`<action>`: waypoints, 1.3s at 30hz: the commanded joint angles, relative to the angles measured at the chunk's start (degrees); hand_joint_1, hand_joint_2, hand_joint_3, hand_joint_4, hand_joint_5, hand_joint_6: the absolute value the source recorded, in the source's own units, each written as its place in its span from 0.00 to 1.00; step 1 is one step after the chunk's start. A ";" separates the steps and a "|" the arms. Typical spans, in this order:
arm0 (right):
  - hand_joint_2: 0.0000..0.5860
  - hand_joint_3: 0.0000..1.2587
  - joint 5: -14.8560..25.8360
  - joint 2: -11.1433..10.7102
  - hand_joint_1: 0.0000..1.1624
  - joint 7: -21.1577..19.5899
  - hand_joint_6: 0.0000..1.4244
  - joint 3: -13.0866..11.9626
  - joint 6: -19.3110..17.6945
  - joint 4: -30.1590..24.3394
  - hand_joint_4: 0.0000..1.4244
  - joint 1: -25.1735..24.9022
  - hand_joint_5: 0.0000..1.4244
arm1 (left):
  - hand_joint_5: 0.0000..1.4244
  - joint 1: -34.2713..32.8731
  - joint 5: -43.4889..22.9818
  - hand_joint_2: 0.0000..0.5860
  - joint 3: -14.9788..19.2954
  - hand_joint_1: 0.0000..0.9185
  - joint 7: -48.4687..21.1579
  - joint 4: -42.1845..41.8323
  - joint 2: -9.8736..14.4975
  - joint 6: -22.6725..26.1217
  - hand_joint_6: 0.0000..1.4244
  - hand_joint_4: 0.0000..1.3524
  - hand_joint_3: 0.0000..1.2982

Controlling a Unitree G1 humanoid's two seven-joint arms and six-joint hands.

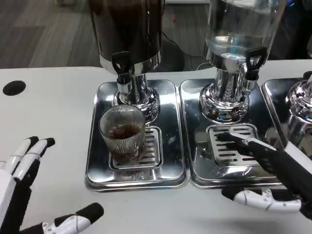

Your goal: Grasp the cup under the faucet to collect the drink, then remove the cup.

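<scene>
1. A ribbed glass cup [123,133] is sitting on the slotted grate of the left drip tray [100,168], directly below the black-handled faucet [122,68] of the dark drink dispenser [127,29] — placed to catch the pour, and already holding a little brown liquid.
2. The left hand [29,195] is hovering over the white worktop [48,112], near the tray's front-left corner, fingers [34,151] spread apart and holding nothing.
3. The right hand [265,175] is hovering over the neighbouring tray [192,146] under the clear dispenser [239,29], fingers apart, gripping nothing.
4. Open worktop is lying left of the cup — likely the easier approach; the raised tray rim and the faucet overhead are limiting the lift-out.
</scene>
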 commanded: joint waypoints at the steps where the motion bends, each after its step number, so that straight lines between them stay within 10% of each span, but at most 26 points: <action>1: 0.24 0.14 -1.35 1.29 0.55 -1.02 0.06 1.11 1.45 -0.21 0.07 -2.82 0.08 | 0.12 -2.26 -2.11 0.05 3.33 0.00 1.00 4.11 2.07 -1.52 0.38 0.03 0.11; 20: 0.20 0.14 -12.08 8.34 0.57 -10.43 0.07 5.30 7.48 -2.48 0.08 -5.76 0.11 | 0.11 -5.70 -4.22 0.07 4.65 0.00 -1.27 7.34 5.23 -3.18 0.38 0.04 0.12; 39: 0.17 0.13 -18.49 15.89 0.58 -17.43 0.06 12.69 10.40 10.11 0.08 -17.85 0.10 | 0.12 -4.92 -6.00 0.08 6.18 0.00 -3.07 5.75 5.70 -4.71 0.38 0.05 0.13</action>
